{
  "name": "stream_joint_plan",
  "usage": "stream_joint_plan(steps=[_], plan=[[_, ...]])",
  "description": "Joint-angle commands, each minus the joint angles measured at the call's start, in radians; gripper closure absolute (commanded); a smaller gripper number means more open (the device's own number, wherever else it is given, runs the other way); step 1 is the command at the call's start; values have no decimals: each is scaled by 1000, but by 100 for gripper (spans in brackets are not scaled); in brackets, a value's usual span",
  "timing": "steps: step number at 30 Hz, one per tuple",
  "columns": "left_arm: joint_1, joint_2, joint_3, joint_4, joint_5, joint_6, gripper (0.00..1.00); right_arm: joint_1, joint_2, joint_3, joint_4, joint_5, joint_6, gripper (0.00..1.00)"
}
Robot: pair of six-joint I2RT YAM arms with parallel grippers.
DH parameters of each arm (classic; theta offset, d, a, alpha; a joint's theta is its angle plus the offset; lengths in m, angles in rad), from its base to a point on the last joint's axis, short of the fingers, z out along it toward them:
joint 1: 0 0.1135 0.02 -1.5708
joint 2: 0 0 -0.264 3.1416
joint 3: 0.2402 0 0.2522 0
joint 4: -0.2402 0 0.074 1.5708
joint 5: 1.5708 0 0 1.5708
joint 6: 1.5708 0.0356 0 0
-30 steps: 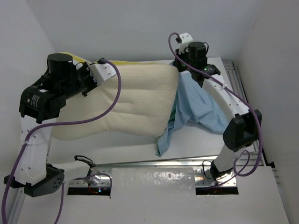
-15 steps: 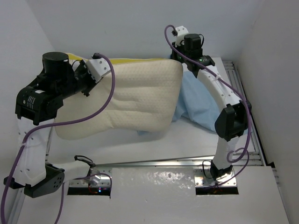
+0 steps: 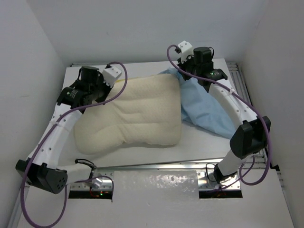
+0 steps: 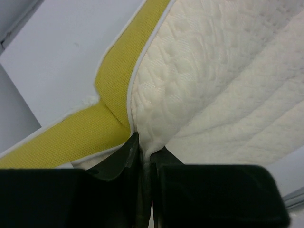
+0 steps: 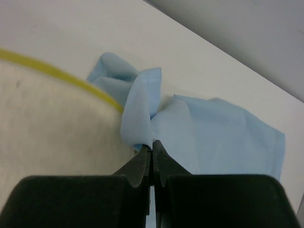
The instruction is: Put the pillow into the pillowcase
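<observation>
Left tool [image 4: 145, 145] was clamped on the pillow [image 3: 133, 114], its jaws nipping the seam at the far left corner, where the yellow edge band [image 4: 111, 95] met the cream quilted face. The right tool [image 5: 152, 146] was closed too, pinching a raised fold of the pillowcase [image 3: 206, 107] together with the pillow's far right corner. The pillow was held up off the bench [image 3: 204, 142] by its far corners, with none of it inside the case as far as I could see. The case sat crumpled against the pillow's right side, blue face up. I could not tell whether the fold I held belonged to the opening.

I judged the pillow thick, springy and light. It would sag around a corner grip rather than move as a slab, so the stitched seam was the firm spot to hold. The case looked thin and limp, probably slick, and liable to slide out of a shallow pinch. I wanted a single layer of its hem, not a bunched fold, so the mouth could be drawn over the pillow's right end.
</observation>
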Motion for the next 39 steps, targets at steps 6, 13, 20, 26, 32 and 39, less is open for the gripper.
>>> stream_joint_plan(steps=[6,13,20,26,32,39], plan=[[55,14,-25,325,-23,-122,100,10,-57,-92,16,92,-179,100],[43,63,-8,345,83,-71,100,74,-83,-152,101,95,-199,100],[3,75,-31,363,74,-16,100,120,90,105,33,20,-117,100],[5,92,-94,411,74,-8,100,177,150,153,74,145,-101,100],[8,81,-114,413,76,10,100,176,371,435,-27,366,-139,100],[8,15,-146,347,51,53,100,74,396,501,-32,515,-47,100]])
